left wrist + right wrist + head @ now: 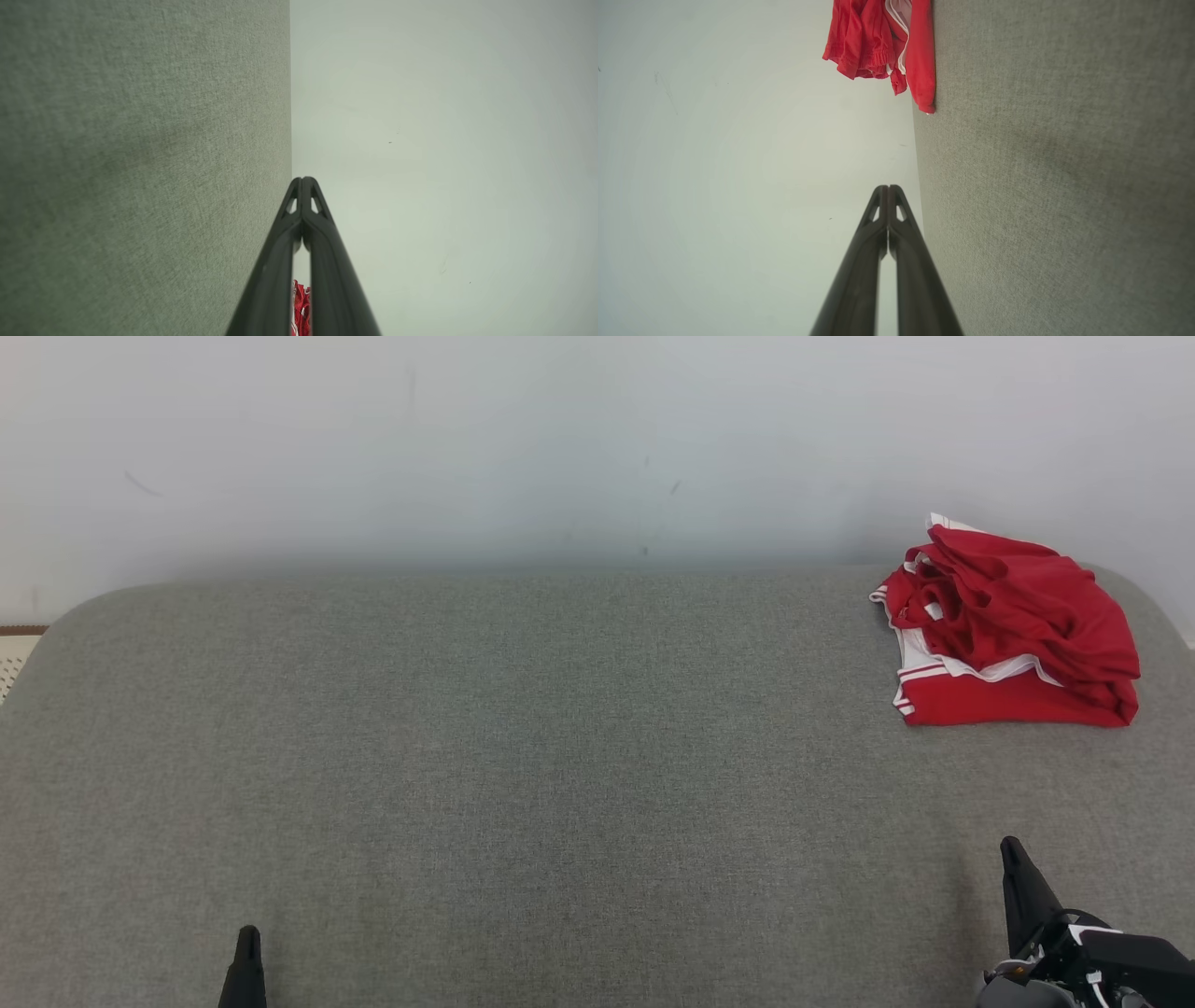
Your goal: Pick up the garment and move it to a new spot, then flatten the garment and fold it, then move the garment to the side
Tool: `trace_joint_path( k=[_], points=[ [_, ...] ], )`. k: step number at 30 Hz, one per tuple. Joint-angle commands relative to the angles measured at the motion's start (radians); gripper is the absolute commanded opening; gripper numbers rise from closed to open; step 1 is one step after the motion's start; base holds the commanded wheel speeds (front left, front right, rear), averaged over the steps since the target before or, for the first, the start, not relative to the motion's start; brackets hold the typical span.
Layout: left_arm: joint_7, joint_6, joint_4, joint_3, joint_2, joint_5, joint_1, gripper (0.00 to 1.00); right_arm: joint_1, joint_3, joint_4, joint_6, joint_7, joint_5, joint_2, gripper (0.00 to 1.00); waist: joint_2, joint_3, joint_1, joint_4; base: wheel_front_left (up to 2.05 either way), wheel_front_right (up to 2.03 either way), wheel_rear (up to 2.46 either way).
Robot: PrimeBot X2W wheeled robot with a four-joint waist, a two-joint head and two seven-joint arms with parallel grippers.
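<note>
Jaws: both pairs pressed tight, tips meeting, no cloth between them. The left gripper pokes up at the lower left of the head view, the right gripper at the lower right.
Garment: red with white trim, sitting in the upper right of the head view, on the far right corner of the surface and close to its back edge.
Its lie: a flat bottom layer with a straight lower hem, and a looser, rumpled bundle heaped on top. It is compact, not spread out.
Gap: it is well apart from both grippers, with the right one the nearer, almost straight below it in the frame.
Wrist views: the right wrist view has it top centre, beyond the closed tips. The left wrist view catches a red sliver between the finger shafts at the bottom edge.
Surface: grey woven fabric, with a wide bare stretch across the centre and left.
Wall: pale, right behind the back edge.
Stage: this reads two ways, and the pictures don't settle which. It could be a bundle waiting to be lifted, or a rough fold already parked at the side.
Handling: my call is thin, slippery sports cloth whose layers would slide. Any grip should bite the whole stack by the flat hem, not the loose top, and go gently that close to the back edge.
</note>
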Motion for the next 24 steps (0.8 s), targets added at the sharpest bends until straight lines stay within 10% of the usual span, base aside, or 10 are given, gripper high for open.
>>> trace_joint_path(
  k=[1, 24],
  points=[
    [0.001, -0.002, 0.002, 0.004, 0.004, -0.002, -0.006, 0.0, -0.002, -0.002, 0.002, -0.001, 0.004, -0.007, 0.001, 0.0, -0.0001, 0.0, 0.0, 0.0, 0.0, 0.0, 0.0],
    [0.001, -0.002, 0.002, 0.004, 0.004, -0.002, -0.006, 0.0, -0.002, -0.005, 0.002, -0.001, 0.005, -0.009, 0.004, 0.0, -0.0001, 0.0, 0.0, 0.0, 0.0, 0.0, 0.0]
  ],
)
